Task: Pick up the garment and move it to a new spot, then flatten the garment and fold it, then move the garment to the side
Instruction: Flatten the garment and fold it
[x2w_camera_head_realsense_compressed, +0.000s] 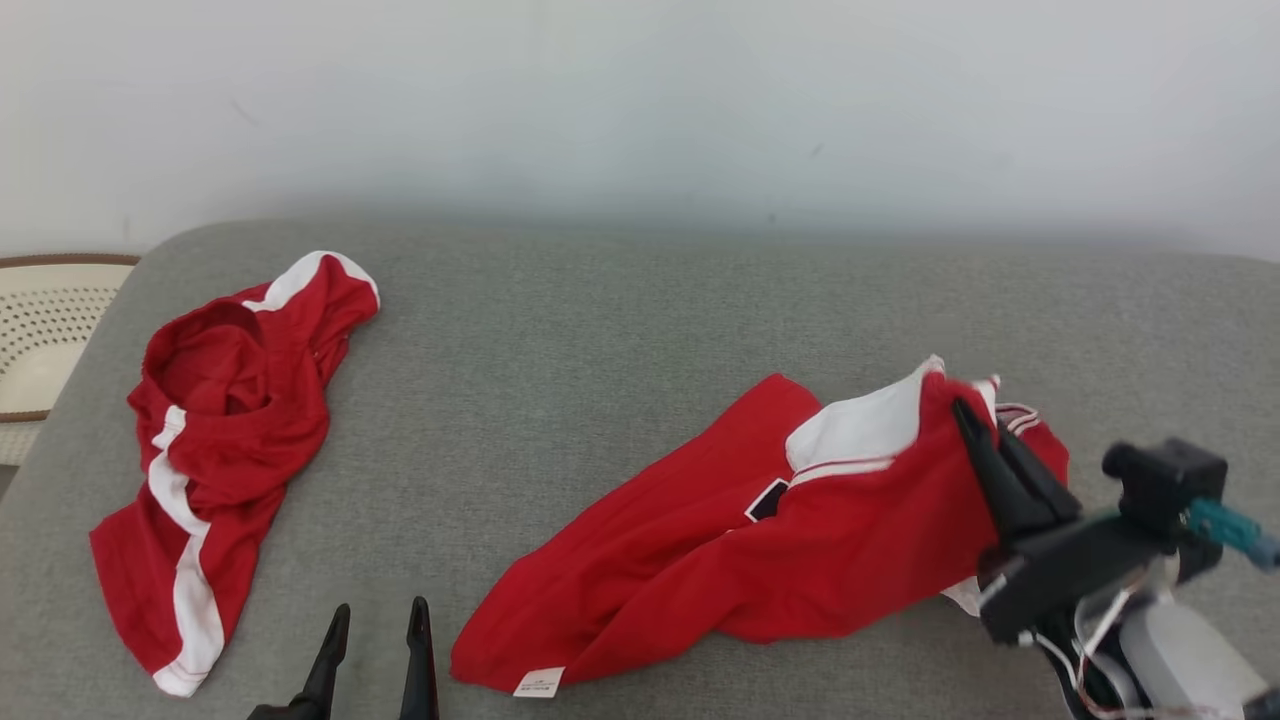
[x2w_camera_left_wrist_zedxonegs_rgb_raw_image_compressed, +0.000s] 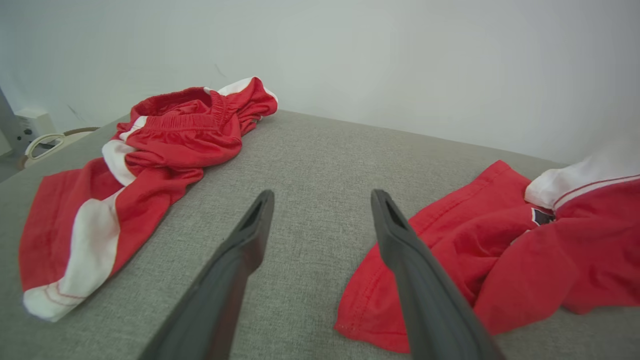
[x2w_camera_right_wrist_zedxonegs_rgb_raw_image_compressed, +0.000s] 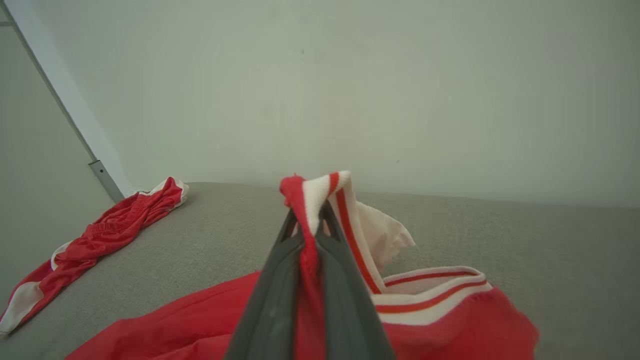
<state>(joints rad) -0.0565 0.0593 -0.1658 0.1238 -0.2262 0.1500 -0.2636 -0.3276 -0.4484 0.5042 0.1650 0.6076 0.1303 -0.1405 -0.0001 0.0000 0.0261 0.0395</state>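
Observation:
The garment (x2w_camera_head_realsense_compressed: 760, 540) is a red jersey with white sleeve and striped trim, lying crumpled on the right half of the grey cushion (x2w_camera_head_realsense_compressed: 600, 330). My right gripper (x2w_camera_head_realsense_compressed: 982, 418) is shut on its collar edge and lifts that corner well up; in the right wrist view the striped trim (x2w_camera_right_wrist_zedxonegs_rgb_raw_image_compressed: 320, 192) sticks up between the fingers of that gripper (x2w_camera_right_wrist_zedxonegs_rgb_raw_image_compressed: 307, 220). My left gripper (x2w_camera_head_realsense_compressed: 380, 607) stands open at the front edge, just left of the jersey's hem (x2w_camera_left_wrist_zedxonegs_rgb_raw_image_compressed: 380, 300), touching nothing. In the left wrist view this gripper (x2w_camera_left_wrist_zedxonegs_rgb_raw_image_compressed: 324, 195) has bare cushion between its fingers.
Red shorts (x2w_camera_head_realsense_compressed: 230, 420) with white side stripes lie bunched at the cushion's left end, also visible as the shorts (x2w_camera_left_wrist_zedxonegs_rgb_raw_image_compressed: 170, 145) and shorts (x2w_camera_right_wrist_zedxonegs_rgb_raw_image_compressed: 105, 230). A cream perforated basket (x2w_camera_head_realsense_compressed: 40, 330) sits beyond the left edge. A pale wall backs the cushion.

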